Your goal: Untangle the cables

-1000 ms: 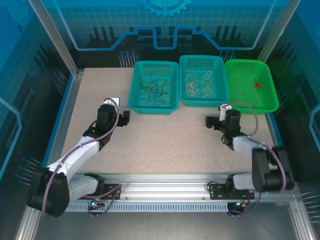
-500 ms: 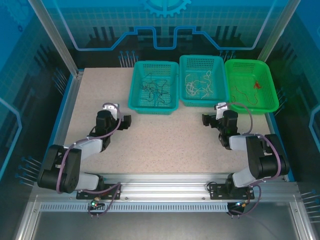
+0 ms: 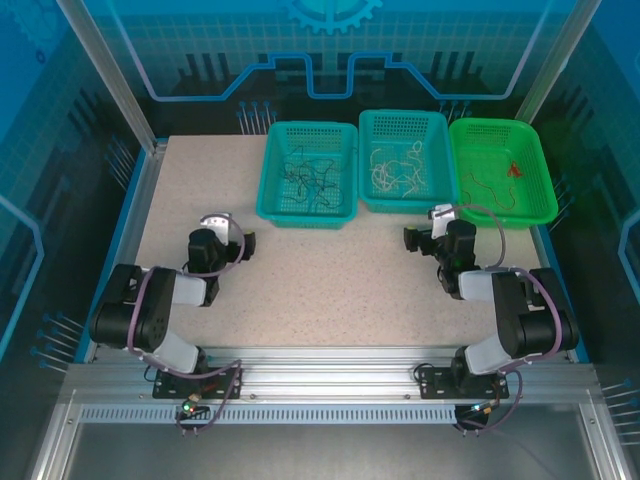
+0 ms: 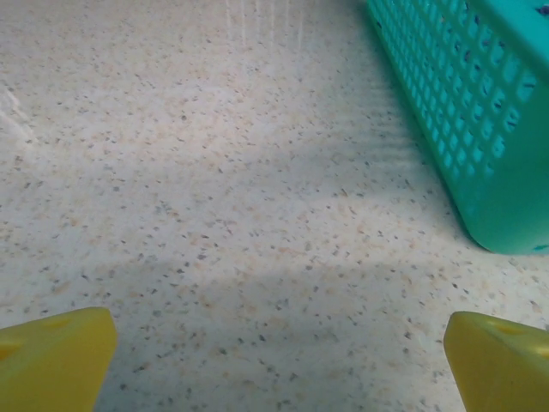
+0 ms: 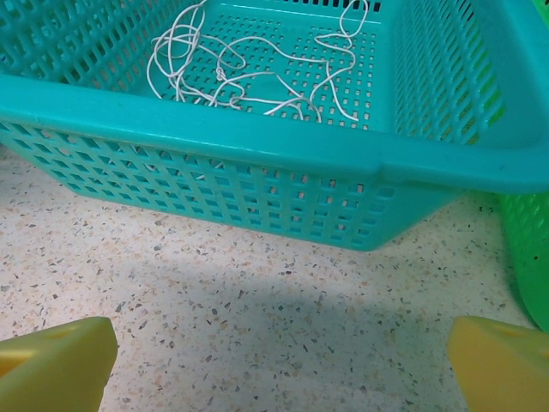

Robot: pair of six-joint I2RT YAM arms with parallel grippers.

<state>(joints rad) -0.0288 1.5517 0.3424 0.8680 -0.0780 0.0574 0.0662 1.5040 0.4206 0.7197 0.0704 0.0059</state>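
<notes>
The cables lie sorted in three baskets at the back of the table. Dark cables (image 3: 308,180) are in the left teal basket (image 3: 268,190), whitish cables (image 3: 398,168) in the middle teal basket (image 3: 440,185), and a red cable (image 3: 495,188) in the green basket (image 3: 540,180). In the right wrist view the whitish cables (image 5: 257,73) rest loose inside that basket (image 5: 257,184). My left gripper (image 3: 247,240) stands open over bare table, its yellow fingertips (image 4: 51,360) wide apart. My right gripper (image 3: 410,240) is open too, just in front of the middle basket, with nothing between its fingertips (image 5: 502,365).
The left teal basket's side wall (image 4: 463,112) runs close on the right of my left gripper. The green basket's corner (image 5: 527,257) sits at the right edge of the right wrist view. Speckled tabletop (image 3: 330,270) stretches between the two arms.
My left arm has folded back toward its base, carrying its gripper nearer and lower, and its jaws have spread a little wider. My right arm drew back slightly, then stayed still.
</notes>
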